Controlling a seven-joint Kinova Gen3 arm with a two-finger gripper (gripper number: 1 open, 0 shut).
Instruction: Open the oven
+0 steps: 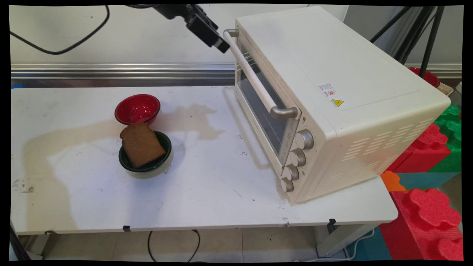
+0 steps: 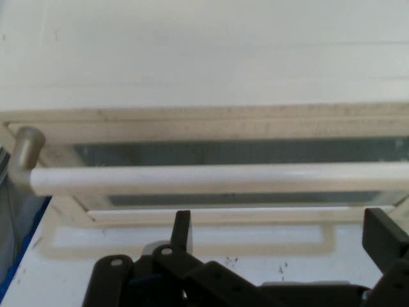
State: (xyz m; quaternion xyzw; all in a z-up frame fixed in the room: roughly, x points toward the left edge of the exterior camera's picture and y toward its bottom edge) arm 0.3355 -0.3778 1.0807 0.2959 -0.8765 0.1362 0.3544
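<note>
Gripper (image 1: 221, 46) was up by the toaster oven (image 1: 332, 92), fingers (image 2: 182, 227) spread apart, holding nothing, just short of the door handle (image 1: 255, 77) at its far end. Oven stood on the table's (image 1: 207, 192) right side, door shut. Handle looked stiff, smooth, prob. slippery; best gripped across the bar. Near the table's left-center: bread slice (image 1: 141, 144) leaning in a dark bowl (image 1: 162, 162), red bowl (image 1: 137, 108) just behind. Well apart from the door.
</note>
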